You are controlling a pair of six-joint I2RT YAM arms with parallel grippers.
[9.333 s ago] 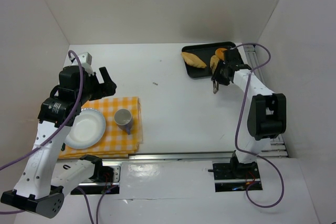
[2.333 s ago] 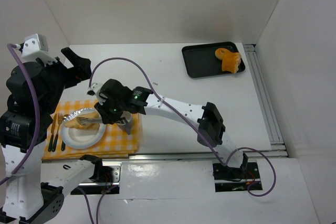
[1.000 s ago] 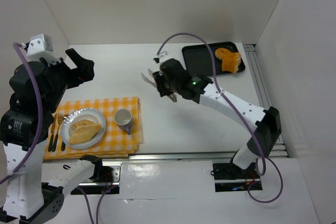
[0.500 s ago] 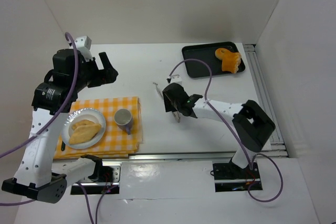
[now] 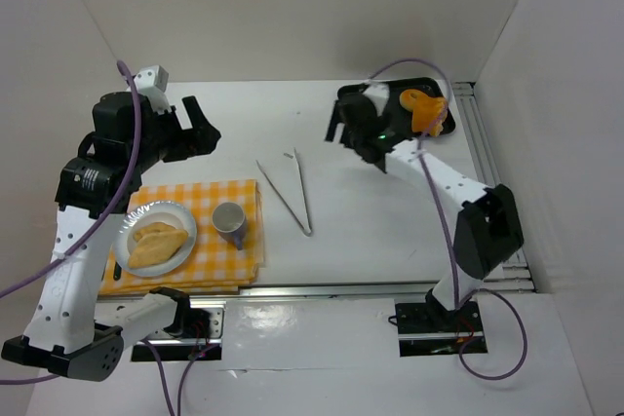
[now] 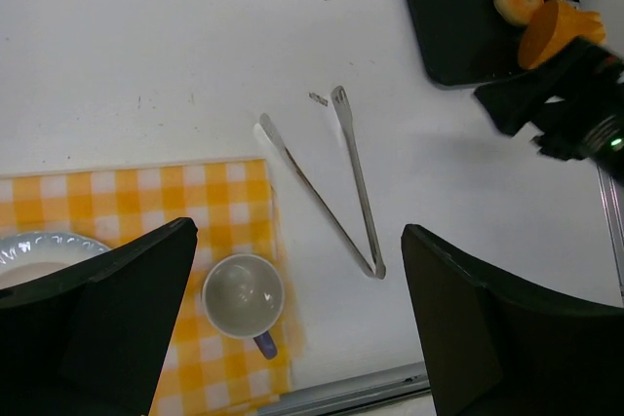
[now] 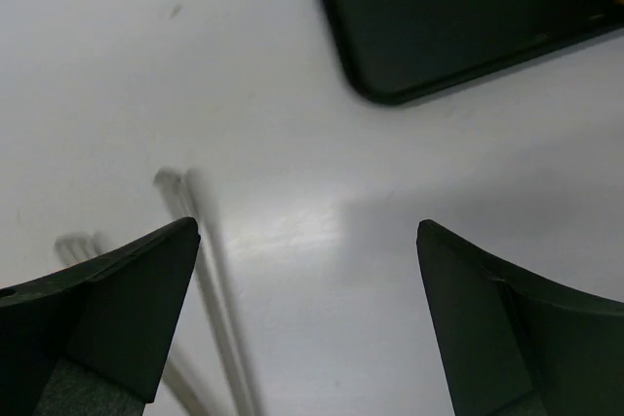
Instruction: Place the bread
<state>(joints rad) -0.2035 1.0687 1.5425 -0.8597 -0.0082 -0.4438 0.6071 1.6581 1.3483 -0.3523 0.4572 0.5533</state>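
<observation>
Nearest the arm bases, we find a yellow checked cloth [image 5: 210, 258] lying on the bench [image 5: 390, 211]. On it sits a plate [image 5: 187, 226], and the bread [image 5: 156, 242] rests on that plate. A cup [image 5: 229, 219] stands upright on the same cloth, just right of the plate and apart from it.

Further out, mid-bench, a pair of tongs [image 5: 302, 192] lies flat, its arms spread and its joined end pointing toward the bases.

The left pincer [image 6: 297, 231] hangs above the cloth's far edge, fingers spread wide, gripping nothing. The right pincer [image 7: 308, 226] hovers by the near left corner of the tray [image 6: 458, 36], likewise spread wide and empty.

At the far right, the black tray carries two pastries [image 6: 556, 26].
</observation>
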